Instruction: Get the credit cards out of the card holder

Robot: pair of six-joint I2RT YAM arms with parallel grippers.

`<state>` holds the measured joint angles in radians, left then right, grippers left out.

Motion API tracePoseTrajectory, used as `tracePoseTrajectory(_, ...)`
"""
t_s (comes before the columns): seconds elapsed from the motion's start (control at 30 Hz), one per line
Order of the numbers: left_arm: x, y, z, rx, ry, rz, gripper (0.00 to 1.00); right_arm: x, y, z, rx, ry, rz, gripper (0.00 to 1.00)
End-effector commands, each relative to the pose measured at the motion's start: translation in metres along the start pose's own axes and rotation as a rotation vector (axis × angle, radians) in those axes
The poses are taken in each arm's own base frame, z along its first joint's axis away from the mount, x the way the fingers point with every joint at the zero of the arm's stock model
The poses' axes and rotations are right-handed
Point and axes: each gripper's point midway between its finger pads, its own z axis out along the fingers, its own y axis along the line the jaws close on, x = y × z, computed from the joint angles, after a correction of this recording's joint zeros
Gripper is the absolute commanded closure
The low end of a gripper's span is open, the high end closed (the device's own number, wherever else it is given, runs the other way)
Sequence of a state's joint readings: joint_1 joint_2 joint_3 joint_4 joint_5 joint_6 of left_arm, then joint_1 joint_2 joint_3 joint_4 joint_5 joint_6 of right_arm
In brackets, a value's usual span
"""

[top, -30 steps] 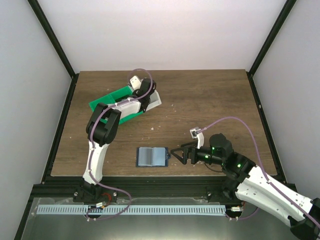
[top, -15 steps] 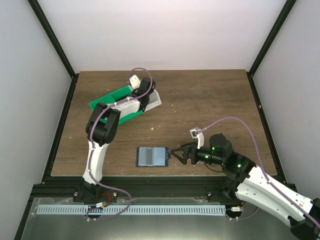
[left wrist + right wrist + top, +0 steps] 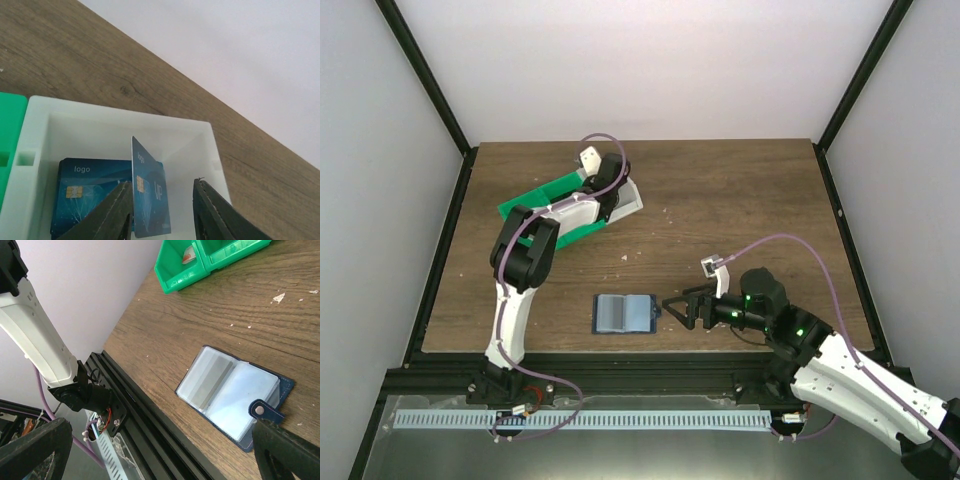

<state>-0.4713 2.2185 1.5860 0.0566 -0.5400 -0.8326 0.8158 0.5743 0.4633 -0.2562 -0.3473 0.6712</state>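
The card holder [image 3: 624, 313] lies open on the table near the front edge, its pale grey-blue pockets facing up. It also shows in the right wrist view [image 3: 232, 395], with its snap tab [image 3: 261, 410] at the near right. My right gripper [image 3: 672, 308] is open just right of the holder, its jaws wide apart [image 3: 160, 455]. My left gripper [image 3: 618, 192] is open over the white tray [image 3: 115, 107]. A blue credit card [image 3: 150, 200] stands on edge against its left finger, clear of the right finger. A second blue card [image 3: 82, 197] lies flat in the tray.
A green tray [image 3: 535, 205] sits beside the white tray [image 3: 632, 200] at the back left; it also shows in the right wrist view [image 3: 200, 260]. The black frame rail [image 3: 620, 362] runs along the table's front edge. Small white specks dot the wood.
My left wrist has edged slightly farther back over the white tray. The right arm and the card holder have not moved.
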Motion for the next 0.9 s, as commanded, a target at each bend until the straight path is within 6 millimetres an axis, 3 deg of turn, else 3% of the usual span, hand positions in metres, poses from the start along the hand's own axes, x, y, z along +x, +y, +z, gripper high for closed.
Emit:
tracePoseTrajectory(0.0, -0.034, -0.016, -0.017, 0.035, -0.059, -0.004, 0.62, -0.013, 0.011, -0.006, -0.023, -0.037, -0.007, 0.00)
tracePoseTrajectory(0.13, -0.038, -0.015, -0.019, 0.025, -0.061, 0.000, 0.51, -0.012, 0.011, -0.005, -0.022, -0.035, -0.003, 0.00)
tracePoseTrajectory(0.47, -0.051, -0.025, -0.040, 0.058, -0.018, 0.035, 0.45, -0.009, 0.008, -0.003, -0.016, -0.020, 0.015, 0.00)
tracePoseTrajectory(0.67, -0.049, -0.028, -0.083, 0.134, 0.133, 0.149, 0.40, -0.007, 0.000, 0.000, 0.033, 0.002, 0.021, 0.00)
tracePoseTrajectory(0.87, -0.020, -0.014, -0.145, 0.299, 0.333, 0.290, 0.40, 0.000, -0.012, 0.007, 0.078, 0.036, 0.047, 0.00)
